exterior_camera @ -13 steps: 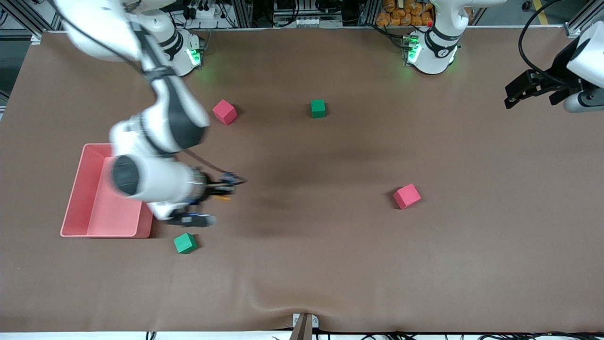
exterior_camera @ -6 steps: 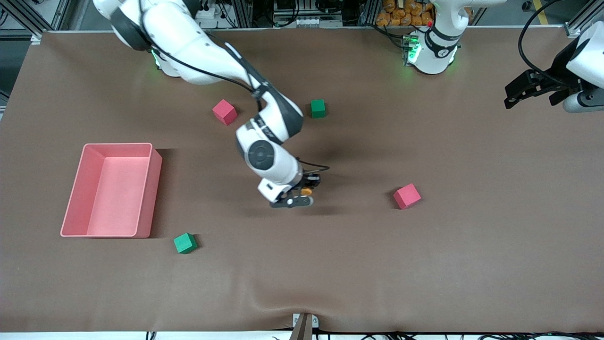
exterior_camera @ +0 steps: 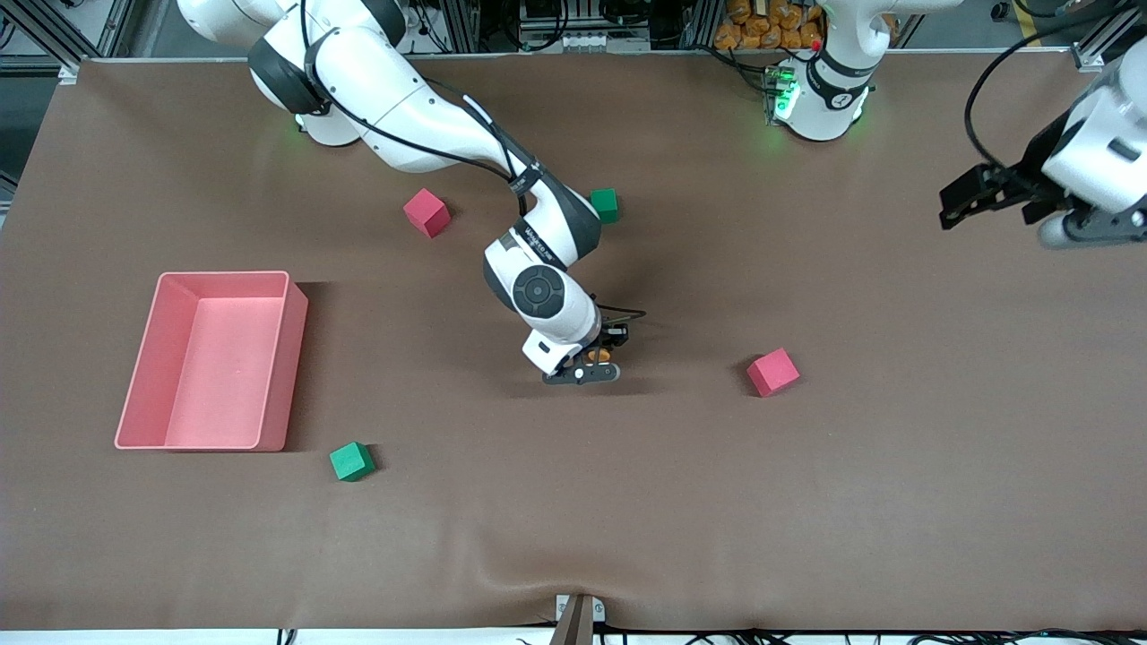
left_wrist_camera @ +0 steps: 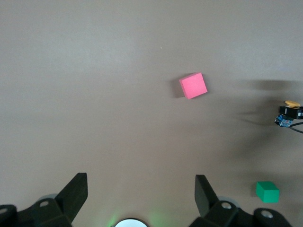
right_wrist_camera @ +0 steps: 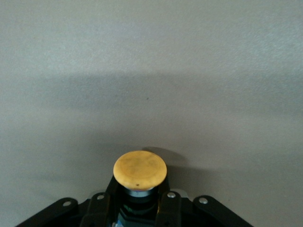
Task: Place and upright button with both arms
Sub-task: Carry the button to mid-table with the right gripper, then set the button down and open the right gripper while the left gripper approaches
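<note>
My right gripper (exterior_camera: 602, 354) is shut on the button (exterior_camera: 601, 355), a small black switch with a round orange cap, and holds it low over the middle of the brown table. In the right wrist view the orange cap (right_wrist_camera: 139, 170) sticks out between the black fingers (right_wrist_camera: 102, 204) with the table just below. The left wrist view shows the button (left_wrist_camera: 290, 109) far off, cap pointing sideways. My left gripper (exterior_camera: 972, 193) is open and empty, up in the air over the left arm's end of the table; its fingers (left_wrist_camera: 73, 191) stand wide apart.
A pink cube (exterior_camera: 772, 372) lies beside the right gripper toward the left arm's end. Another pink cube (exterior_camera: 426, 212) and a green cube (exterior_camera: 606, 204) lie nearer the bases. A green cube (exterior_camera: 351, 461) lies by the pink tray (exterior_camera: 282, 358).
My right arm has swung from beside the pink tray to the table's middle, carrying the button, and come lower. My left gripper has shifted slightly toward the table's middle.
</note>
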### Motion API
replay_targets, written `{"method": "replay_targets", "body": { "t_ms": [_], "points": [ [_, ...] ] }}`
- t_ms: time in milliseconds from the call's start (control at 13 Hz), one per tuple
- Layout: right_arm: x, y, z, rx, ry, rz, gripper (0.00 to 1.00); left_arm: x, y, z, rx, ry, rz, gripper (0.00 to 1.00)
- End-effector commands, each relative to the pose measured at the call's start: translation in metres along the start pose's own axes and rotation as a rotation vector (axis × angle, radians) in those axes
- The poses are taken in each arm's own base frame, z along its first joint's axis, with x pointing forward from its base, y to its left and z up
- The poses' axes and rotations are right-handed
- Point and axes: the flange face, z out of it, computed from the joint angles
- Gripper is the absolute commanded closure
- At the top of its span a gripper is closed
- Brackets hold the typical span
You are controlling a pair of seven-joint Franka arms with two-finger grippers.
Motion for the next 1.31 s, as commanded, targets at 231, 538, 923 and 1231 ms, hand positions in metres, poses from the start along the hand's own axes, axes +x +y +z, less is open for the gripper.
{"method": "replay_targets", "body": {
  "t_ms": [231, 538, 923, 1231],
  "points": [
    [0.025, -0.003, -0.053, 0.021, 0.07, 0.023, 0.0, 0.021, 0.046, 0.048, 0.037, -0.075, 0.071, 0.0],
    [0.075, 0.057, -0.165, 0.004, 0.134, 0.085, 0.0, 0.035, 0.064, 0.084, 0.03, -0.134, 0.091, 0.0],
    [0.095, 0.203, -0.327, -0.064, 0.017, 0.25, 0.0, 0.049, 0.141, 0.155, -0.03, -0.204, 0.092, 0.0],
    [0.069, 0.279, -0.449, -0.05, 0.053, 0.357, 0.0, 0.059, 0.209, 0.221, -0.122, -0.258, 0.071, 0.0]
  ]
}}
